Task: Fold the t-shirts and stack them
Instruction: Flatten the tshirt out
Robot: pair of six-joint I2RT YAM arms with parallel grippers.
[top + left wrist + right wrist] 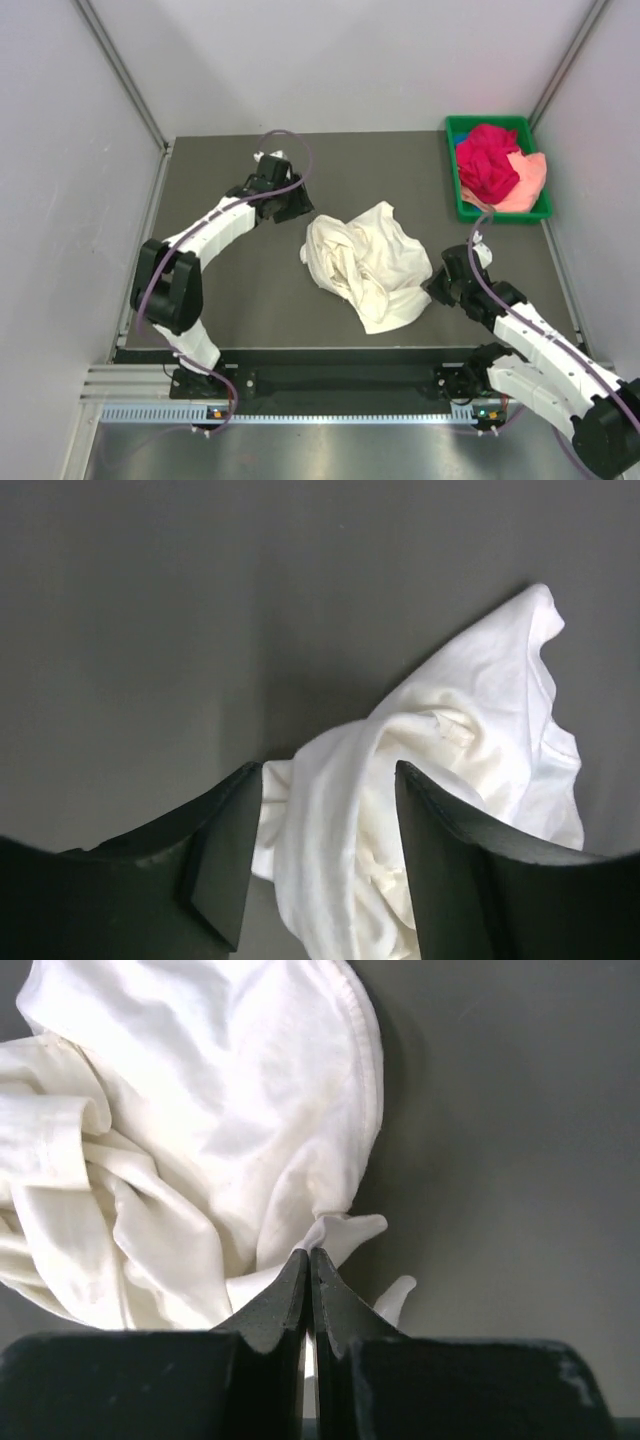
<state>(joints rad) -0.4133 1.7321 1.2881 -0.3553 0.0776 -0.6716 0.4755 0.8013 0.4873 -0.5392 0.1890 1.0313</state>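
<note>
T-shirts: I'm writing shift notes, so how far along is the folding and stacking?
Done: nothing is folded or stacked. In hand: the cream-white t-shirt lies crumpled mid-table, the right gripper shut on its edge, the left gripper open beside it. Left: folding it, plus the magenta-red t-shirt and peach-pink t-shirt bunched in the green tray.

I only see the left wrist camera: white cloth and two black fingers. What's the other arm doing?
Observer: The right gripper is shut, pinching an edge of the cream-white shirt.
Operator: Are there more shirts?
Observer: Yes. A magenta-red shirt and a peach-pink shirt lie bunched in a green tray at the far right corner of the table.
Operator: Is the white one folded yet?
Observer: No. It lies crumpled mid-table, between the two arms.
</note>
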